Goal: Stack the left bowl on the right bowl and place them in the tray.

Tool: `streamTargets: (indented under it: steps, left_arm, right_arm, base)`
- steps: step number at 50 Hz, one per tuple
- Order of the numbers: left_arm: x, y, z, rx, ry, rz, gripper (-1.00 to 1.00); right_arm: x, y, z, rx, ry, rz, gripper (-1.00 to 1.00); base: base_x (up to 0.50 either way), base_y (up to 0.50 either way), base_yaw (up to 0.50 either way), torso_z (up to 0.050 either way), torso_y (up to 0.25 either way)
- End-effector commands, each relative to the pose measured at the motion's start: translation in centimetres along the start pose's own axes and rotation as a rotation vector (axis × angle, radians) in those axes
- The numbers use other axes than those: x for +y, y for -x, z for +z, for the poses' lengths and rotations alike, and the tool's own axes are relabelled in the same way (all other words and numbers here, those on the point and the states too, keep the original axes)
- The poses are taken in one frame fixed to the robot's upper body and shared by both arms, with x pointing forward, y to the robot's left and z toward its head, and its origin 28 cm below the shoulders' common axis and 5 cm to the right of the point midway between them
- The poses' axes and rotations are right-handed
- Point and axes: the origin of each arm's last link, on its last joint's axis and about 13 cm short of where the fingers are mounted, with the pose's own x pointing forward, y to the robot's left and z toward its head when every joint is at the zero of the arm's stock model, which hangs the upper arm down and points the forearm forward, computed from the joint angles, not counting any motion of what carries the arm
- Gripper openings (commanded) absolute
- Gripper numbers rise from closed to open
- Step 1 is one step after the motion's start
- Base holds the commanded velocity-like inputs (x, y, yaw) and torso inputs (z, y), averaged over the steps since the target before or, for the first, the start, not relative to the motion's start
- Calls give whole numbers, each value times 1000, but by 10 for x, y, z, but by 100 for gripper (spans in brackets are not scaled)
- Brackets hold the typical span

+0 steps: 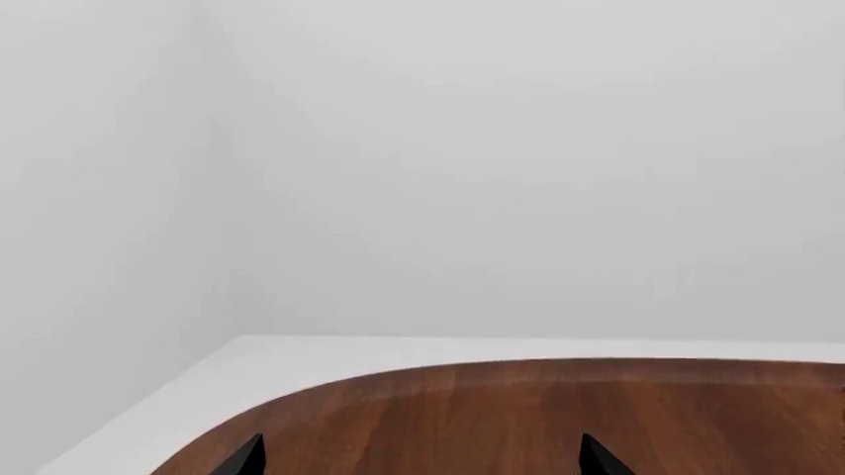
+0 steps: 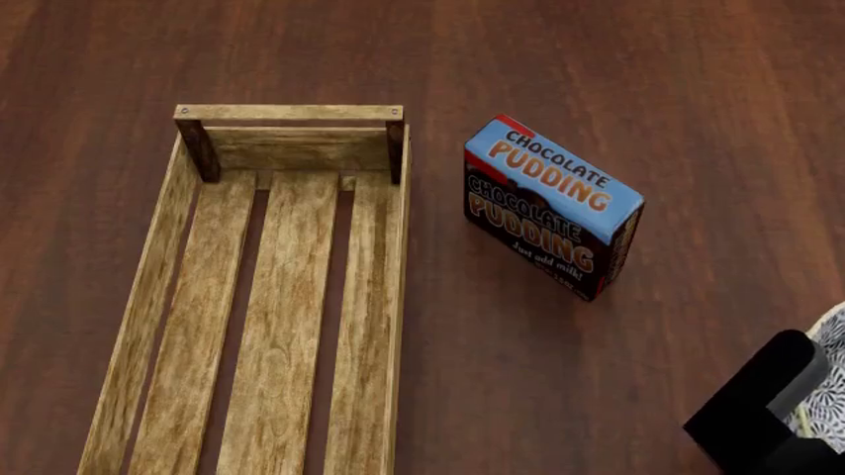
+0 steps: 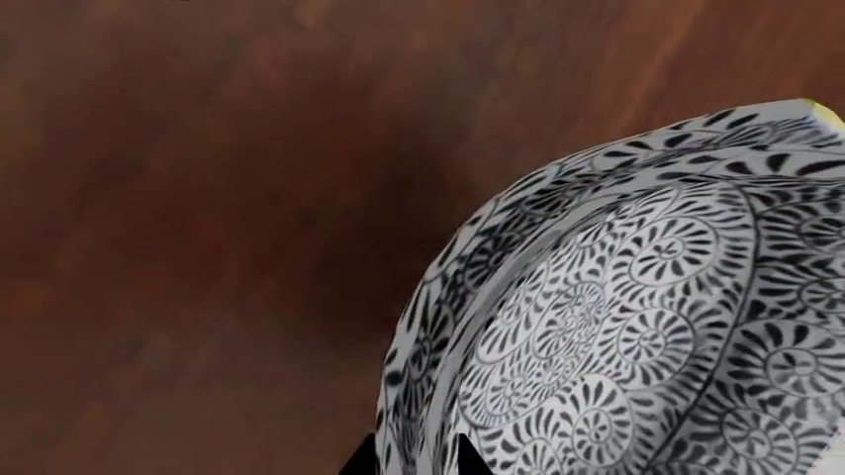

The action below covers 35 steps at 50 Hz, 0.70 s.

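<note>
In the right wrist view a white bowl with black swirl patterning fills the lower right, above the dark wooden table. My right gripper is shut on its rim, one black fingertip outside the wall and one inside. The rim looks double-layered; I cannot tell whether a second bowl sits nested in it. In the head view only a sliver of the bowl shows at the right edge, behind my right arm. The tray, a long light-wood crate, lies left of centre with nothing in it. My left gripper is open over the table's edge, holding nothing.
A blue-and-brown chocolate pudding box stands upright just right of the tray's far end. The left wrist view faces white walls and the rounded far edge of the table.
</note>
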Motion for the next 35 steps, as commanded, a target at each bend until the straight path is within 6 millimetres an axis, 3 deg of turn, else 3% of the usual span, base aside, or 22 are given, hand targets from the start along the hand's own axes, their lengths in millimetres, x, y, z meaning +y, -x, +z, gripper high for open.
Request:
streamTargets:
  steps: [1, 9, 24, 35]
  left_arm:
    - [2, 3, 3, -11, 9, 2, 100]
    - [3, 6, 6, -19, 13, 3, 100]
    - [4, 7, 7, -23, 14, 5, 100]
    - [3, 5, 8, -26, 15, -4, 100]
  right_arm:
    - [-21, 34, 1, -34, 62, -98, -100]
    - [-44, 63, 20, -83, 162, -163, -100]
    - [-96, 111, 79, -223, 369, -264, -100]
    - [-114, 122, 131, -357, 475, -278, -100]
  base:
    - [0, 0, 0, 0, 0]
    - [0, 0, 0, 0, 0]
    - [0, 0, 0, 0, 0]
    - [0, 0, 0, 0, 0]
